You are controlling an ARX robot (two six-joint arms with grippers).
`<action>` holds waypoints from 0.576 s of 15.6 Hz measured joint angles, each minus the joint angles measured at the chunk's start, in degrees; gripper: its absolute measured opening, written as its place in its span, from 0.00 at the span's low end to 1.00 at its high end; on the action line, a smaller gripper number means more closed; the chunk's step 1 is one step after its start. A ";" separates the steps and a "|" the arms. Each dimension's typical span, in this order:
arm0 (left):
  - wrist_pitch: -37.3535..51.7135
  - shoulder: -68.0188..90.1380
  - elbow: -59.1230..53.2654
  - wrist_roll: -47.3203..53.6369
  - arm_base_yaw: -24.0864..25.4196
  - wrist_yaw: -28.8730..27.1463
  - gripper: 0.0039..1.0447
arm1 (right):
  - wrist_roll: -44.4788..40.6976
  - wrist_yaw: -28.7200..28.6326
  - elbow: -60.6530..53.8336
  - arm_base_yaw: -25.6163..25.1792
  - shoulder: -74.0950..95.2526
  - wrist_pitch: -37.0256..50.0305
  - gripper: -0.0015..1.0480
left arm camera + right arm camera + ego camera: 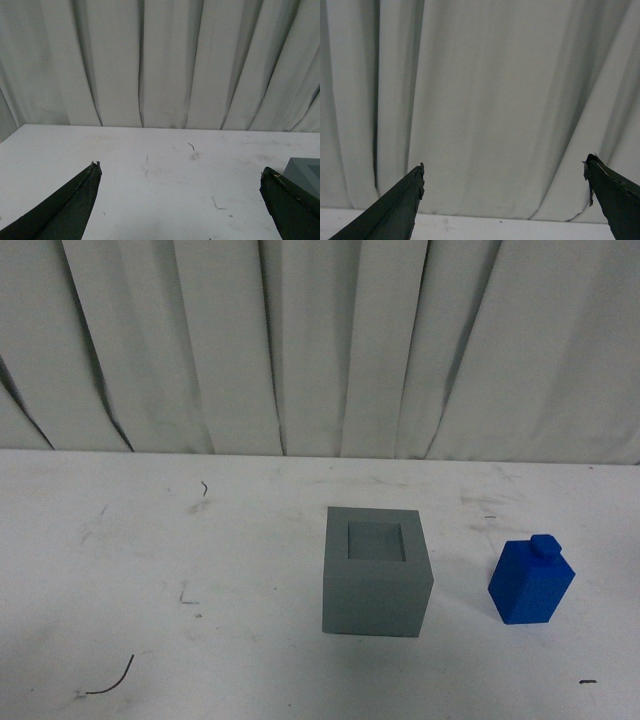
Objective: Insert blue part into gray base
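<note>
Front view: blue part (530,587) sits apart from gray base (376,592); left claw (180,168), right claw (505,162) spread.

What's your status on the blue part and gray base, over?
Left gripper open, right gripper open, both empty. Blue part upright on table, right of gray base, not inserted. Nothing between them.

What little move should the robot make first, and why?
Probably lower the open right pincer, which faces mostly curtain, toward the blue block. It stands untouched on the table right of the gray cube, whose top hollow is empty, so it must be picked up first.
</note>
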 joint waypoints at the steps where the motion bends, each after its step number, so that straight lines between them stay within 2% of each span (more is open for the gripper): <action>1: 0.00 0.00 0.00 0.00 0.00 0.00 0.94 | -3.39 0.39 6.45 1.01 10.14 1.49 0.94; 3: 0.00 0.00 0.00 0.00 0.00 0.00 0.94 | -12.68 0.98 17.05 3.23 25.53 -4.28 0.94; 4: 0.00 0.00 0.00 0.00 0.00 0.00 0.94 | -18.10 0.48 22.27 4.31 30.51 -9.92 0.94; 7: 0.00 0.00 0.00 0.00 0.00 0.00 0.94 | -38.75 -4.48 37.59 8.92 37.68 -34.97 0.94; 9: 0.00 0.00 0.00 0.00 0.00 0.00 0.94 | -50.45 -3.85 44.92 11.50 40.33 -50.60 0.94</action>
